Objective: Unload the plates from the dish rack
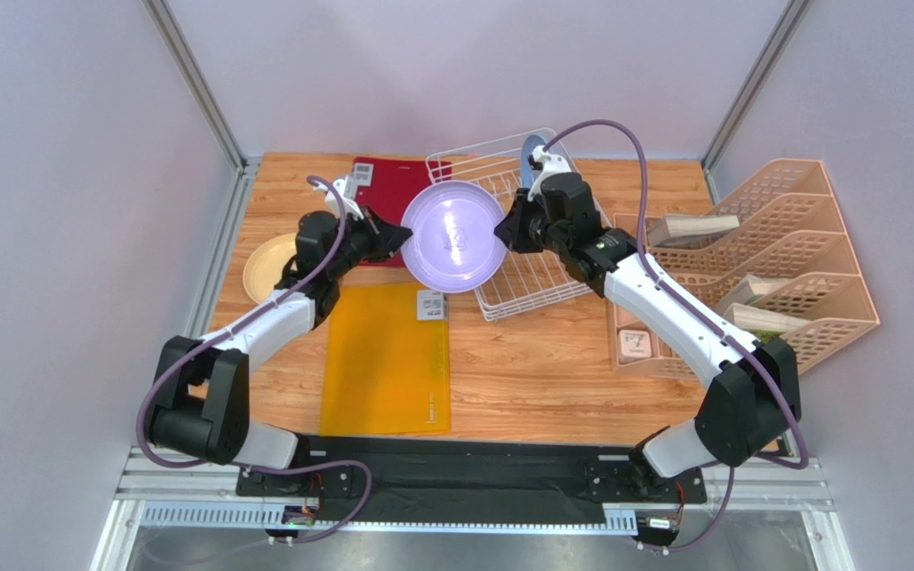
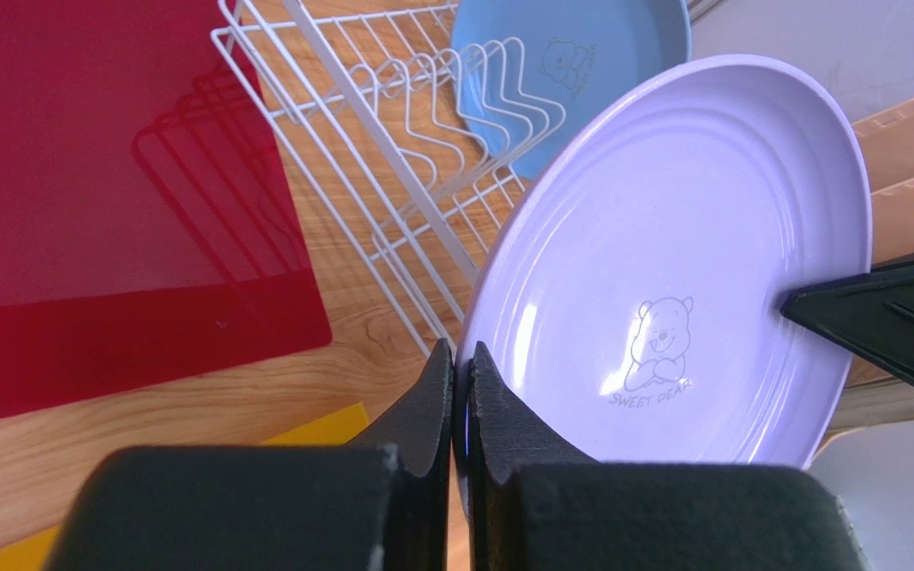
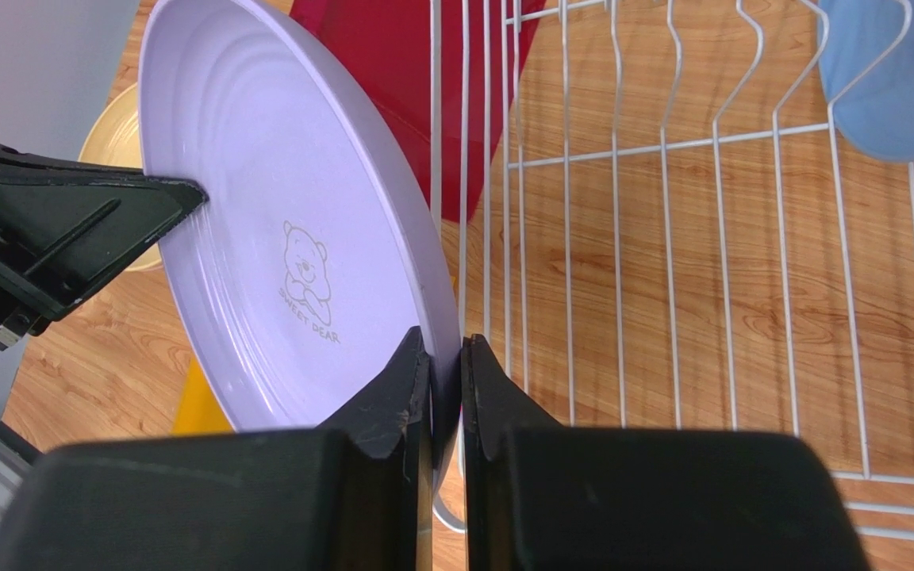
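Both my claws are on one plate here. My left gripper (image 2: 459, 357), bottom middle of the left wrist view, is clamped down to a sliver on the rim of the lavender plate (image 2: 664, 274). The rim vanishes between the fingers, so I can't see how deep the bite goes. My right gripper (image 3: 440, 345) is pinched the same way on the opposite rim, bottom middle of its own view, and the edge is swallowed there too. Each wrist cam only catches the other claw as a black wedge cut off by the frame edge.

In the top view the plate hangs between the two claws, upper centre, overlapping the left side of the dish rack (image 1: 492, 312). It has a bear print (image 2: 661, 345); the tiny lettering under it is hard to read.

The blue plate (image 2: 569, 60) stands in the rack, cropped by the top of the left wrist view and partly screened by the wires. The cream plate (image 1: 265, 264) lies on the table (image 1: 545, 381) at the left, partly hidden by my left arm. A red folder (image 1: 384, 190) and a yellow folder (image 1: 387, 357) lie flat nearby.
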You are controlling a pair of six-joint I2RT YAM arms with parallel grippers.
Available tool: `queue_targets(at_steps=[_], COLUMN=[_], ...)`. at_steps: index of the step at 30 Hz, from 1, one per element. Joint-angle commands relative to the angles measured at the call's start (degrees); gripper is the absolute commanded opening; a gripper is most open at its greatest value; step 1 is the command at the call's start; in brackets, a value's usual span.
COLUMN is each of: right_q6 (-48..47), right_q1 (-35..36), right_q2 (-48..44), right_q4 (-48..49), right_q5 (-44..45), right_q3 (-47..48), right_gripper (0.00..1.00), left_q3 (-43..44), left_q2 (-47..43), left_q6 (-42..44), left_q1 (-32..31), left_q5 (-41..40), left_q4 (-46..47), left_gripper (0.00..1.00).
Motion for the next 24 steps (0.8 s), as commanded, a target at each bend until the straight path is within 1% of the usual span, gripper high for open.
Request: queue_targets(at_steps=[1,3,4,5,6,8,9,10,14,15,17,18,20,21,22,24], right_q6=[2.4,2.2,2.2,2.0,1.6,0.7,-0.5,-1.2,-3.7,-4.1,-4.9,-5.2,-6.1,-6.6,-7.1,-8.7], right_q1=[0.6,0.6,0.5,0.5,0.5,0.5,0.5,0.4,-0.3,-0.7,-1.8,-2.2,-3.0,-3.2,-3.3,-3.6], right_q2=[1.1,1.5,1.9,1.9,2.1,2.2,2.1,2.0,1.7,1.7,2.1,3.1,4.6,6.4,7.4,10.8], right_q4=[6.0,5.8,5.8,5.6,5.2,3.8,2.6,2.0,0.0,-0.3,-0.4,-0.7,-1.0,-1.3,-1.4,-2.7], right_q5=[-5.8,-5.9,-5.7,-5.5,-4.9,-2.0,-0.7,1.5,7.3,7.5,8.3,8.3,8.4,8.9,9.7,10.4], right_q3=[2.0,2.4,2.4,2.5,2.8,3.4,3.7,4.2,5.1,5.1,5.6,6.0,7.8,8.4,9.3,12.8], right_gripper=[0.06,0.21,0.27,0.47,0.65,0.82,0.84,0.85,0.86,0.86,0.86,0.86,0.86,0.86,0.86,0.86], left_q3=[1.1,0.4,0.2,-0.1,-0.3,-0.3,0.0,0.2,-0.1,-0.2,-0.5,-0.9,-1.8,-3.0,-3.7,-5.3], left_q2=[-0.6,-1.7,-2.2,-2.8,-4.4,-6.2,-8.1,-9.2,-14.9,-17.1,-19.2,-21.0,-23.3,-23.8,-24.2,-25.0], left_q6=[1.2,1.5,1.6,1.9,2.6,3.9,5.5,6.2,8.8,9.0,9.4,10.0,10.7,11.2,11.4,11.7], left_q1=[0.2,0.2,0.2,0.2,0.2,0.2,0.2,0.3,1.9,3.8,6.4,9.0,11.7,14.2,14.9,19.3], left_q5=[-2.0,-2.5,-3.5,-4.3,-5.7,-9.3,-10.7,-14.0,-21.7,-22.8,-24.4,-26.0,-27.6,-28.2,-28.3,-28.7], left_q4=[0.6,0.5,0.1,-0.4,-2.5,-4.8,-7.8,-9.7,-16.3,-19.2,-21.7,-24.2,-25.7,-27.1,-27.3,-27.8], left_gripper=[0.0,0.0,0.0,0.0,0.0,0.0,0.0,0.0,0.0,0.0,0.0,0.0,0.0,0.0,0.0,0.0])
